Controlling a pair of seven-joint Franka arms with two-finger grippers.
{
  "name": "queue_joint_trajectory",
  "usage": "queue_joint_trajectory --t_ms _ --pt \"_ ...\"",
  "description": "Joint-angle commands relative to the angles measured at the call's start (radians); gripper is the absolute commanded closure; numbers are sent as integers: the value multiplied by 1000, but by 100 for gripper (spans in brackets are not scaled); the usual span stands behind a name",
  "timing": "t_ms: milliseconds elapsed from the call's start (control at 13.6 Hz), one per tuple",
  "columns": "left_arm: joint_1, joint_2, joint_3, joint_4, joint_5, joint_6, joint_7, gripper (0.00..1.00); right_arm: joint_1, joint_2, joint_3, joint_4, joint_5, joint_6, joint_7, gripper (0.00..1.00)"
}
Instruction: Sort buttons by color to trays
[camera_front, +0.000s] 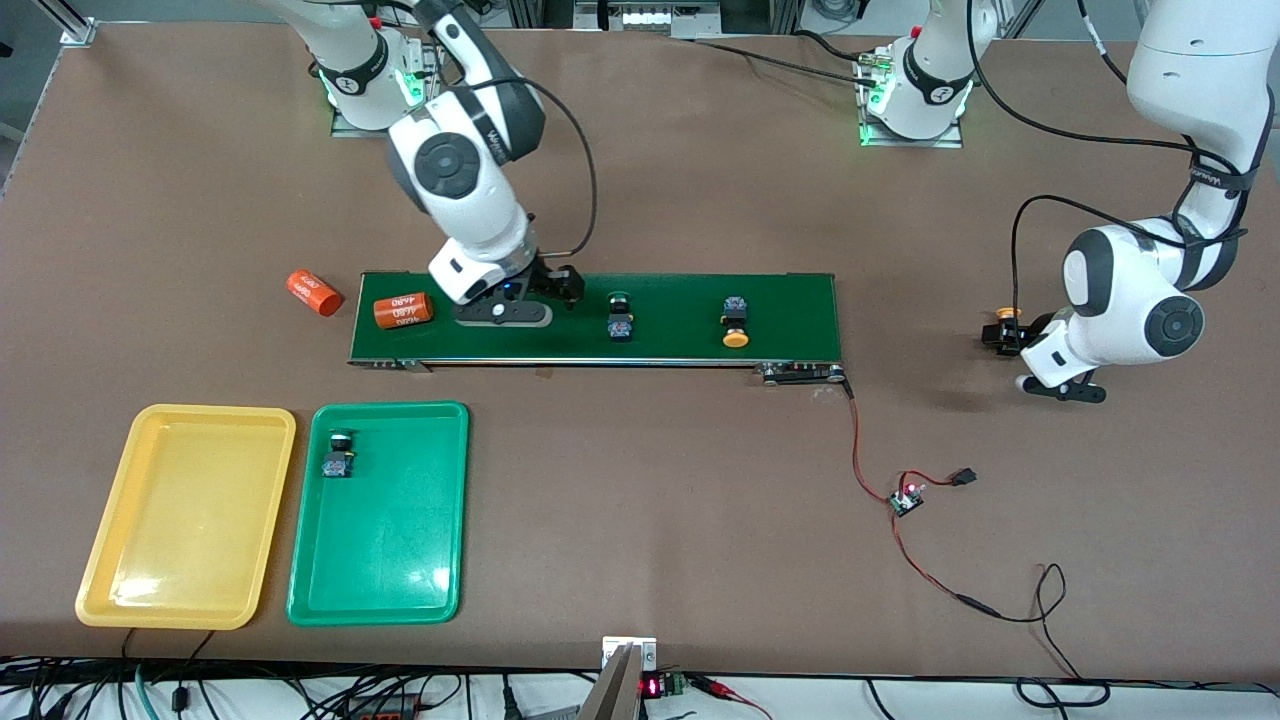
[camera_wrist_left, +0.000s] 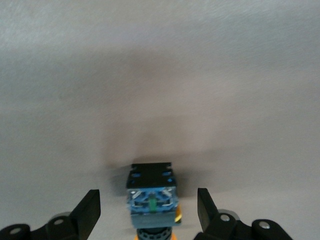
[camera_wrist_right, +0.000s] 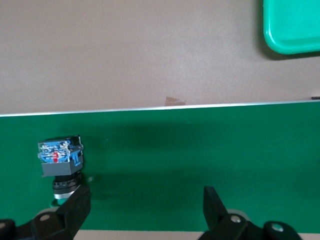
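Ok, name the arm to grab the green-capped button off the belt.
Right. Its tool hangs open over the belt, next to that green-capped button. The left tool is off the belt's end, open around a yellow-capped button.

From my station, the yellow-capped button (camera_wrist_left: 151, 200) at the left gripper (camera_wrist_left: 149, 212) is cut off at its cap by the wrist frame edge. The green tray (camera_wrist_right: 292, 30) shows one corner only.

High front camera faces both robots (wrist cameras look down, close).
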Motion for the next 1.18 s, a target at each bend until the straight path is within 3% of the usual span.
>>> queue_joint_trajectory --t_ms 0,147,441,661,882,1102 --pt "-2 -7 8 -5 -31 -3 -1 57 31 72 -9 48 -74 5 94 0" --pt "-3 -10 7 -3 -38 -5 -51 68 34 96 -9 74 -73 5 108 0" --pt "-9 -19 5 4 -40 -14 -56 81 47 106 -10 113 -69 -2 142 0" --pt "-17 -84 -18 59 -40 -150 -58 81 54 121 -10 120 -65 1 160 0" --pt "-20 -104 -93 174 -52 -331 -108 83 89 156 -10 129 -66 7 191 0" --pt "-41 -118 -183 226 -58 -430 -202 83 100 187 -10 148 -69 8 194 0"
